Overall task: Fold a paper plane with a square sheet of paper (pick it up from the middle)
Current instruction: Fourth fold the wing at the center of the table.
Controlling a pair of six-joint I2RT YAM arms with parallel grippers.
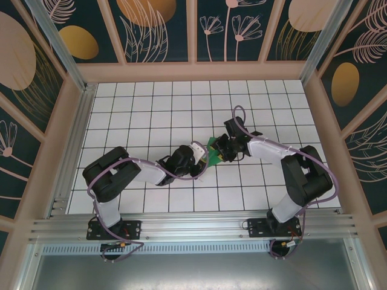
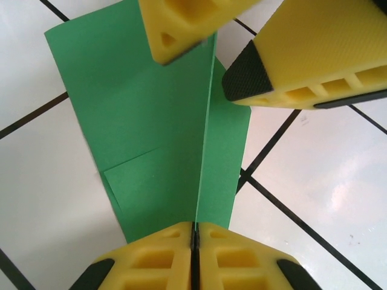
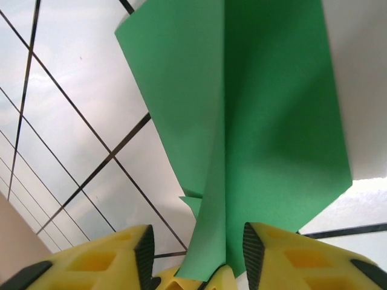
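Bright, even light, soft glare on white tiles [image 2: 338, 193], near edges blurred.

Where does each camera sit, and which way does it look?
Top external: above and behind the arms, looking down at the table; both arms show, left gripper and right gripper at the green paper.
Left wrist: on the left arm, looking along its shut fingers pinching the paper's fold.
Right wrist: on the right arm, looking along its open fingers astride the fold.
Both wrist views share that paper.

Left gripper [image 2: 195, 237] clamps paper plane [image 2: 151, 121] upright centre fold.
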